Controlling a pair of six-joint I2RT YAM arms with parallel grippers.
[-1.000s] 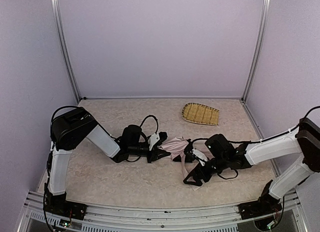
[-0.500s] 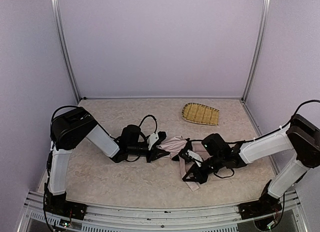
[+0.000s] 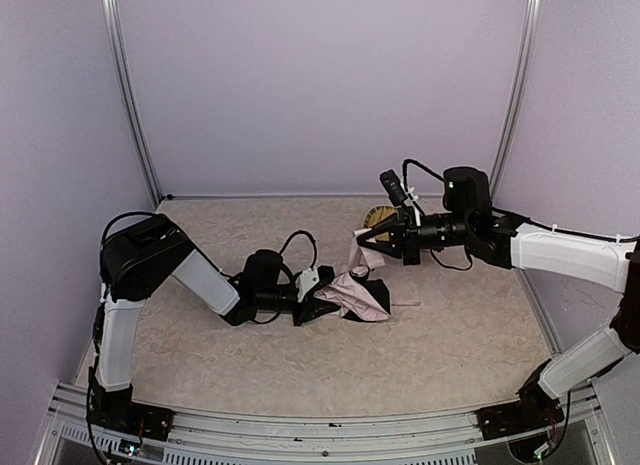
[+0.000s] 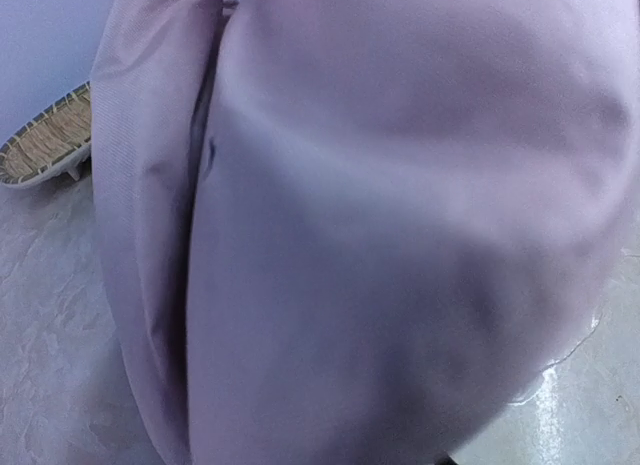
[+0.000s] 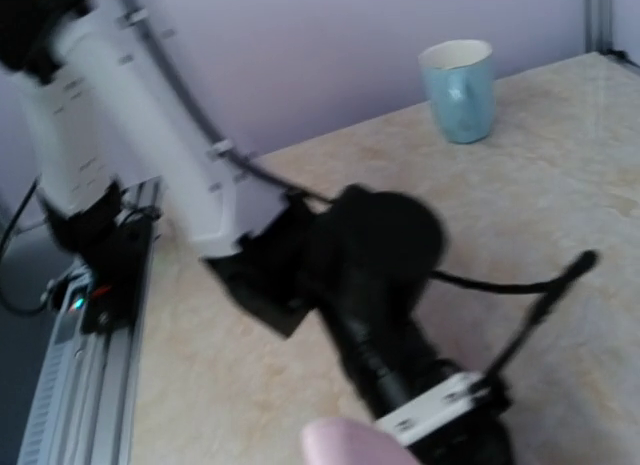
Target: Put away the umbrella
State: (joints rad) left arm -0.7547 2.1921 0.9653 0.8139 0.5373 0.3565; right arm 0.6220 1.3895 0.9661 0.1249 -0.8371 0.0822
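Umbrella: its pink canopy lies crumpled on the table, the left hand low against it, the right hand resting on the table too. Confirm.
Wrong on the right hand: the top view shows it raised off the table, above the umbrella. The rest, including the low left hand, is as stated.

I read the umbrella point(image 3: 350, 295) as pale pink with black lining, the table point(image 3: 460, 335) as mottled beige, the woven tray point(image 4: 40, 140) as straw-yellow, and the mug point(image 5: 460, 90) as light blue.

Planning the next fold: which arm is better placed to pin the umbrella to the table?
Probably left: left fingers sit low against the umbrella; right fingers are raised, holding up a flap.
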